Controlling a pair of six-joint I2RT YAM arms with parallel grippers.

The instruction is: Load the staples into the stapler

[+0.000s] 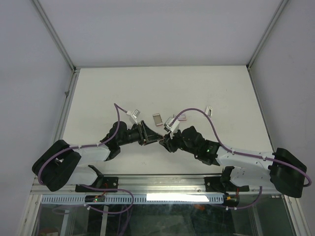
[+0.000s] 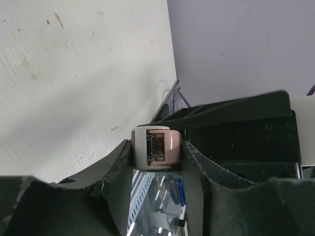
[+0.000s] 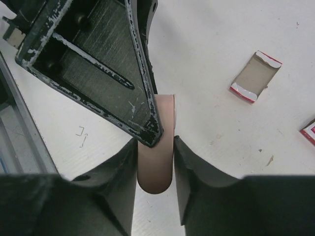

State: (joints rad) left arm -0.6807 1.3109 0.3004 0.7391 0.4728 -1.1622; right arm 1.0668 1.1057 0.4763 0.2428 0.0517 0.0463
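Note:
Both grippers meet over the middle of the table and hold the stapler between them. My left gripper (image 2: 156, 153) is shut on the stapler (image 2: 157, 151), seen end-on with a white half and a pale pink half. My right gripper (image 3: 155, 150) is shut on the stapler's pink half (image 3: 156, 169); the left gripper's finger (image 3: 98, 64) crosses above it. From above, the left gripper (image 1: 149, 133) and right gripper (image 1: 167, 141) nearly hide the stapler. The staples' open tray (image 3: 256, 76) lies on the table beyond, also seen from above (image 1: 157, 119).
A red-and-white box piece (image 3: 309, 132) lies at the right edge of the right wrist view and shows from above (image 1: 180, 117). A few loose staples (image 3: 82, 136) lie on the table near the front rail. The table's walls (image 1: 69, 93) bound both sides.

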